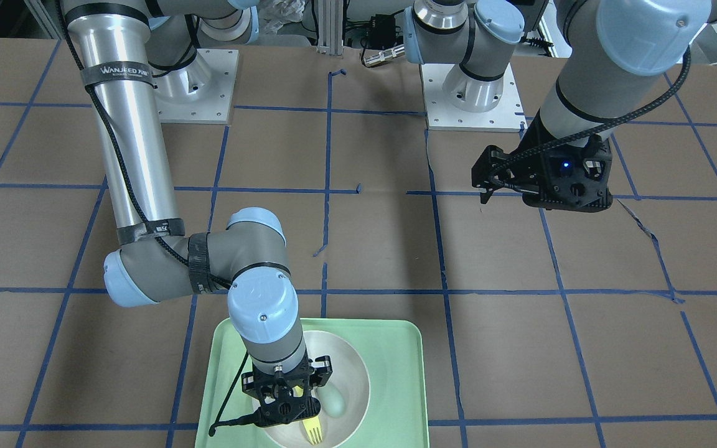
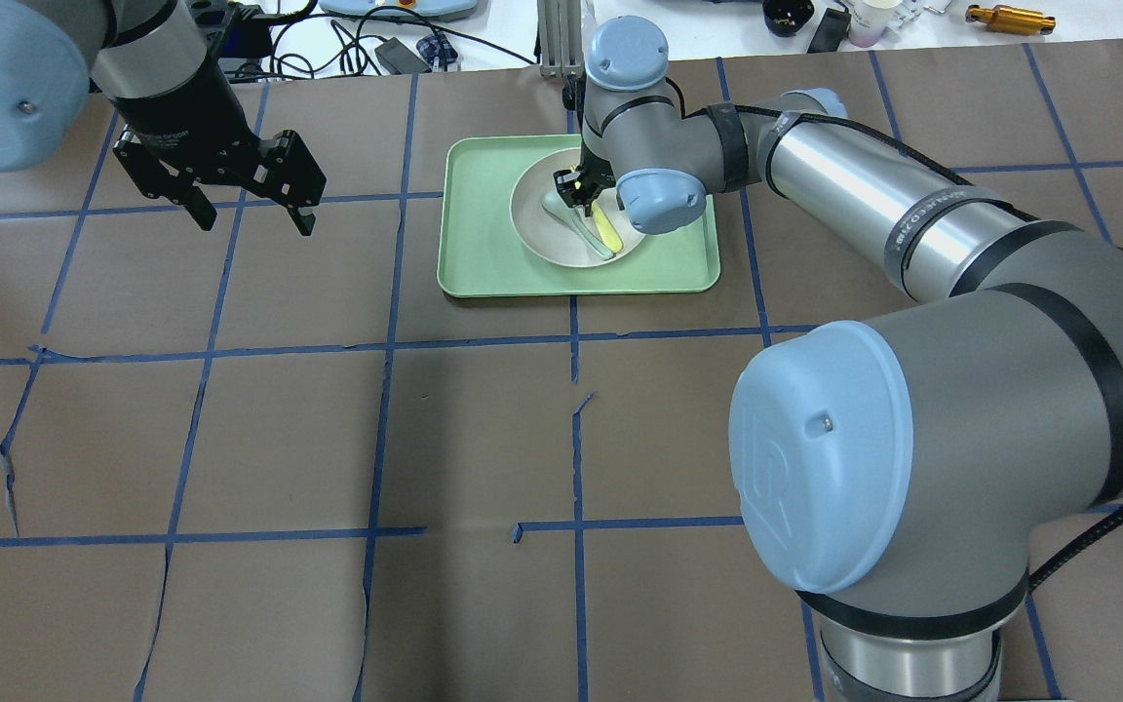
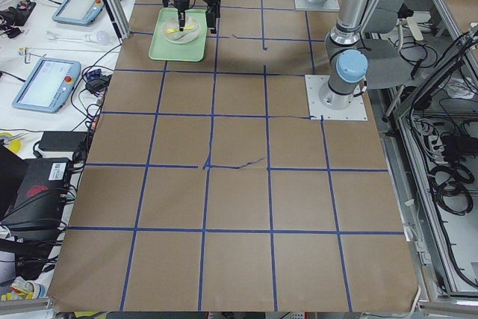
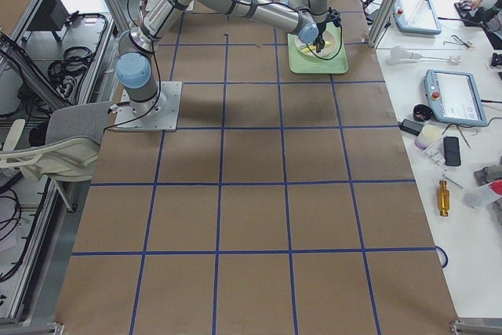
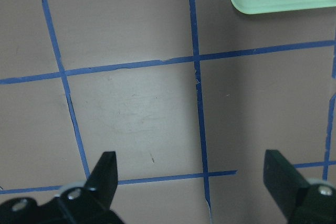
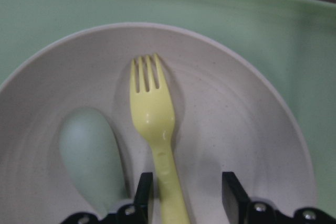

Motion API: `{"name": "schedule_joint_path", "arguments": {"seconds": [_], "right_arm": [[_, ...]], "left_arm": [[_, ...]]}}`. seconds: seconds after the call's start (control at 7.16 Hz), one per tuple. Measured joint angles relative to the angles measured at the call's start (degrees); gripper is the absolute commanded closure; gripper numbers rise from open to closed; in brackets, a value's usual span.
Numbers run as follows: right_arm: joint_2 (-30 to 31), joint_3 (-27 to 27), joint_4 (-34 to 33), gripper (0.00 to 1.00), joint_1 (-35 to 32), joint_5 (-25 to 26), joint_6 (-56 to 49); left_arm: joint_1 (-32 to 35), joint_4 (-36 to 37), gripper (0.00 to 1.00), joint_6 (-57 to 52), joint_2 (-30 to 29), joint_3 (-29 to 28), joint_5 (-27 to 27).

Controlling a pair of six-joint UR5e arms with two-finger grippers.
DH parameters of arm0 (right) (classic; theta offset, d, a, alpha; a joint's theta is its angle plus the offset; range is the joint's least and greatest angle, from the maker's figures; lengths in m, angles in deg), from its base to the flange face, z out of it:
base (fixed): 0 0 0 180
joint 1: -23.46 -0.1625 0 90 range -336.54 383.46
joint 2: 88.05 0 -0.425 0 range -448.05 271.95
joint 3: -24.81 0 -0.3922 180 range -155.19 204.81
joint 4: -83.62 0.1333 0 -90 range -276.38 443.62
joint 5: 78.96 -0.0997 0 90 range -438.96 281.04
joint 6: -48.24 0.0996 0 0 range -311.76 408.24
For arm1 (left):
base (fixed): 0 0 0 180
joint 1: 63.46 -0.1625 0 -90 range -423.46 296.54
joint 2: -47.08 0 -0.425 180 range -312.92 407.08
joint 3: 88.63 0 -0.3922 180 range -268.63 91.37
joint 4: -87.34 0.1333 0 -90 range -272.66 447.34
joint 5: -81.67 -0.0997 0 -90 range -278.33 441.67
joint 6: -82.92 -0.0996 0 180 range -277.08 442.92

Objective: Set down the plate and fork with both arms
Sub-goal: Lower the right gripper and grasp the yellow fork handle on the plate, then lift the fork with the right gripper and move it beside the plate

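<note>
now we see the right tool point(image 6: 187, 182) low over the plate point(image 6: 247, 129), its jaws partly open on either side of the handle of the fork point(image 6: 152, 114), not clamped on it. the fork lies in the plate with its tines pointing away from the wrist, just beside the pale green spoon point(image 6: 89, 150), and the plate sits on the mint tray point(image 6: 79, 3). well apart from them, the left tool point(image 5: 190, 158) hangs wide open and empty above the brown counter point(image 5: 131, 103).
</note>
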Motion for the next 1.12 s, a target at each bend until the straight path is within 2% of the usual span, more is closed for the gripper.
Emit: {"name": "schedule_joint_path", "arguments": {"seconds": [0.42, 0.56, 0.7, 1.12], "right_arm": [[0.06, 0.01, 0.13, 0.56, 0.0, 0.06, 0.0], [0.08, 0.01, 0.16, 0.74, 0.0, 0.06, -0.05], [0.11, 0.01, 0.17, 0.87, 0.0, 0.06, -0.07], [0.17, 0.01, 0.19, 0.89, 0.0, 0.06, -0.01]], "left_arm": [[0.05, 0.0, 0.0, 0.03, 0.0, 0.09, -0.01], [0.06, 0.0, 0.0, 0.12, -0.02, 0.09, -0.04], [0.06, 0.0, 0.0, 0.01, -0.03, 0.09, -0.05], [0.01, 0.0, 0.0, -0.13, -0.12, 0.15, -0.09]]}}
